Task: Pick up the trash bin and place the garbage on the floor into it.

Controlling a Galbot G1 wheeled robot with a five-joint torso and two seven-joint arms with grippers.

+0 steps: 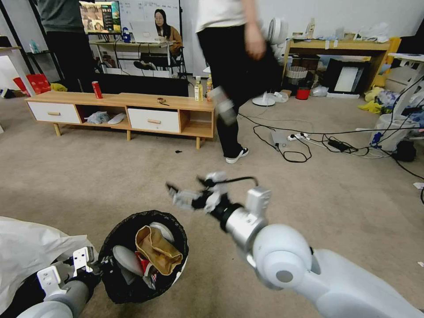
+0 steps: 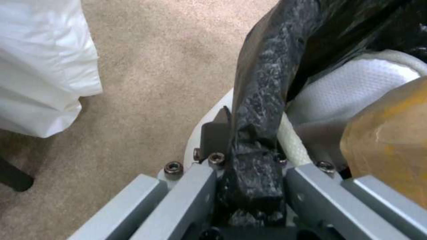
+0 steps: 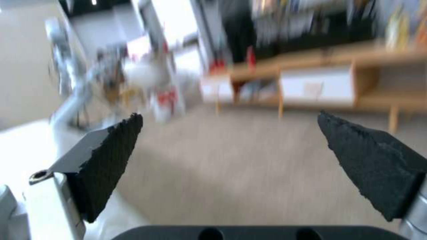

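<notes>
The right wrist view is smeared by motion: the low wooden cabinet (image 3: pixel 320 83) and the clutter to its left can still be made out. In the head view, the trash bin (image 1: pixel 115 289) hides only some of its contents beneath a tan paper bag (image 1: pixel 155 248); the white sheet (image 1: pixel 31 251) runs off the left edge.

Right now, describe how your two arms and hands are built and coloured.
The right arm is glossy white with a rounded joint, a silver metal wrist and a black cable looped above the right hand. Its fingers are grey metal with rough black wedge-shaped pads. The left hand has grey metal bars, small bolts and white brackets on a grey wrist.
</notes>
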